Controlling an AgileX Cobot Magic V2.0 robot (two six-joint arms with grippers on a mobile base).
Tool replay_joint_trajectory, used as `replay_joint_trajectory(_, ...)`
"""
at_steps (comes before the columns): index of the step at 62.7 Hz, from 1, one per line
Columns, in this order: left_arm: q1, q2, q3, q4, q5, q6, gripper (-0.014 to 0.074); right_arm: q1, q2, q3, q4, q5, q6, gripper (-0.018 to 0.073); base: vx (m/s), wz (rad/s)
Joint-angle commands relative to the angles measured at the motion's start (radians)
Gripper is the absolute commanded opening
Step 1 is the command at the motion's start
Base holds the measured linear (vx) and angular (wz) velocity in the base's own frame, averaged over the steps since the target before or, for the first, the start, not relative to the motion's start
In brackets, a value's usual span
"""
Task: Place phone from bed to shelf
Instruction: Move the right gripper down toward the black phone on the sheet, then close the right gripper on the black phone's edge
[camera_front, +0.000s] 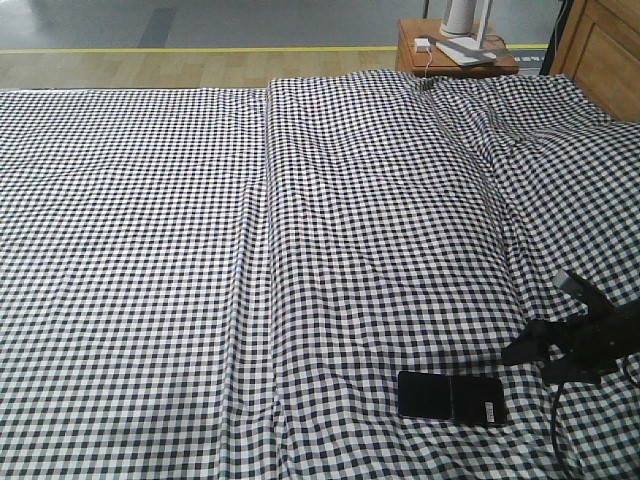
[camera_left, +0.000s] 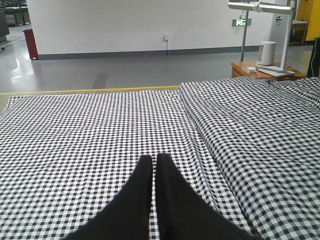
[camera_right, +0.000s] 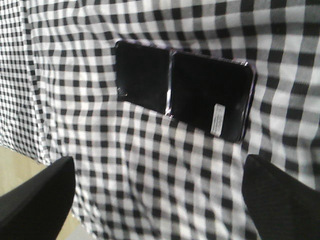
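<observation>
The phone (camera_front: 450, 397) lies flat, face up, on the bed (camera_front: 150, 250) near its front edge, a fold line across its middle and a white sticker (camera_right: 217, 119) near one end. My right claw (camera_front: 535, 355) hangs just beside it, to its right and a little above the cloth, spread wide with nothing between the fingers (camera_right: 45, 195). In the wrist view the phone sits ahead of the gap, not yet inside it. My left claw (camera_left: 154, 159) is held nearly level well away, facing out across the bed, its fingers pressed together and empty.

I judge the phone to be light, rigid and slick – glossy glass, with a thin rim that gives little to grip. It may also be hinged at that line, so I would rather not squeeze end to end. Best to straddle the short width, pressing into the soft bedding so my fingers catch the long edges near the middle. I should close gently – glass chips, and a loose pinch lets it slide out.
</observation>
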Motion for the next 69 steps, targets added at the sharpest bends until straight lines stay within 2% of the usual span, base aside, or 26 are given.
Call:
replay_joint_trajectory(1,-0.004,-0.013,-0.021,-0.009,-0.072,-0.006,0.0001,-0.006,0.003,-0.069,0.028,0.064,-0.019,0.0624,0.00,0.00)
replay_joint_trajectory(40,-0.004,-0.013,-0.021,-0.009,-0.072,-0.006,0.0001,-0.003,0.255,-0.252,0.122,0.112,-0.114,0.0598,0.00,0.00)
replay_joint_trajectory(69,-0.004,-0.013,-0.021,-0.009,-0.072,-0.006,0.0001,-0.003,0.362,-0.289,0.147,0.129,-0.175,0.0594,0.00,0.00)
